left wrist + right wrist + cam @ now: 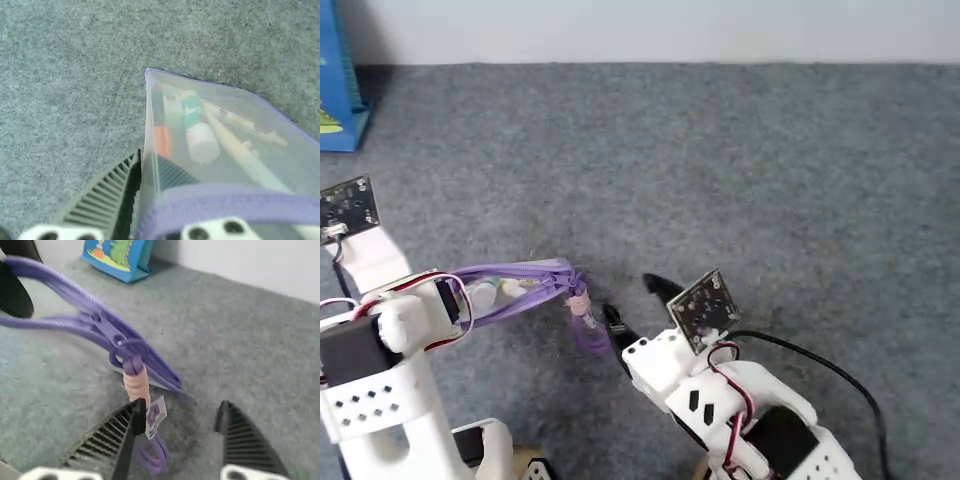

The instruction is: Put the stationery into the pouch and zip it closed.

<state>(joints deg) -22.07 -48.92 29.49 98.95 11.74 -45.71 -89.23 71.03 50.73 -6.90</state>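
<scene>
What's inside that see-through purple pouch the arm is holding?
Through the mesh of the pouch: a white tube with a green label, an orange piece beside it, and pale pen-like sticks. The longest stick runs down toward the zipper's purple band.

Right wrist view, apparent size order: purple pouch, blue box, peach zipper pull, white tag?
1. purple-trimmed mesh pouch
2. blue cartoon-printed box, farther off
3. peach zipper pull and small white tag: alike, unranked

Grey carpet [770,180] bears a blue box [338,90] (far corner); the black cable [790,348] is the right arm camera's.
</scene>
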